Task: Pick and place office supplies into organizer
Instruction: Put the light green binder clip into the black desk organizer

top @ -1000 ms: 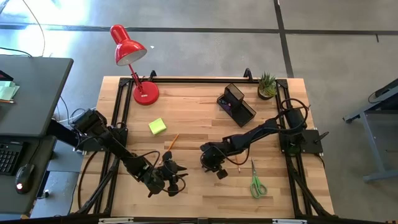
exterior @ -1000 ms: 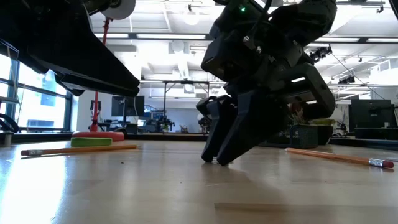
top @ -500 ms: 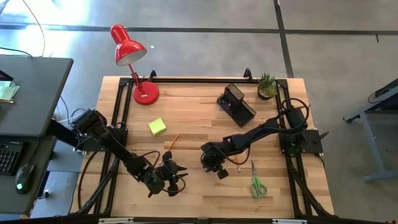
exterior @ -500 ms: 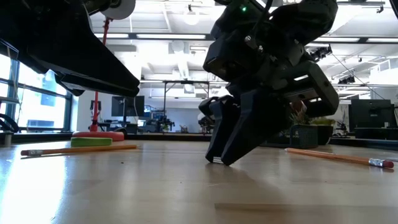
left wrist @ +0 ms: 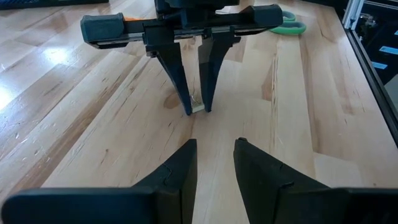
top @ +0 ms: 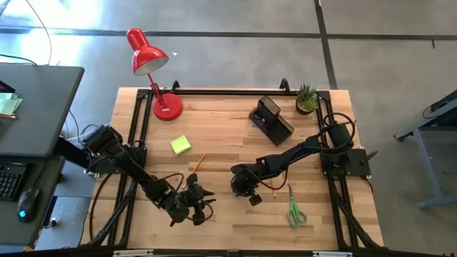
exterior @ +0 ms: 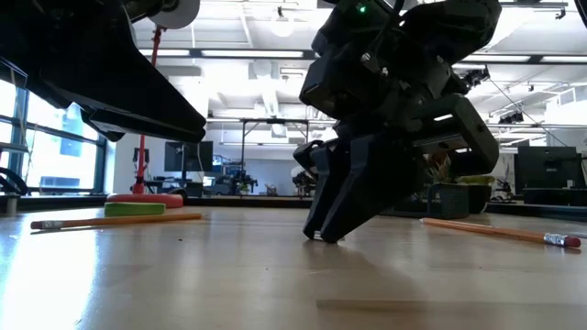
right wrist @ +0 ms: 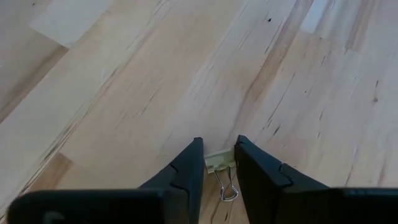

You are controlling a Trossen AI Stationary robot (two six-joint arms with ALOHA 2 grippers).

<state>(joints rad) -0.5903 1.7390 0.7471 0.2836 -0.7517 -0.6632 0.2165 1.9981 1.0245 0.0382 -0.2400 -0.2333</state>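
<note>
Visibly two pencils (exterior: 115, 221) (exterior: 500, 232), one scissors (top: 295, 210), one binder clip (right wrist: 221, 167).

The table (top: 228, 135) is a light wooden butcher-block top with a black frame along its edges. On it, at the far left, stands the round base of a red desk lamp (top: 167, 107). A yellow-green sticky-note block (top: 181, 145) lies nearer, with an orange pencil (top: 198, 162) just beyond it toward the middle. At the far right stand a black mesh organizer (top: 272, 119) and, beside it in the corner, a small potted plant (top: 307, 98). Green-handled scissors (top: 294, 208) lie near the right front edge, with a second pencil (top: 270, 188) close by. A small binder clip (right wrist: 221, 167) rests on the wood mid-table.
</note>
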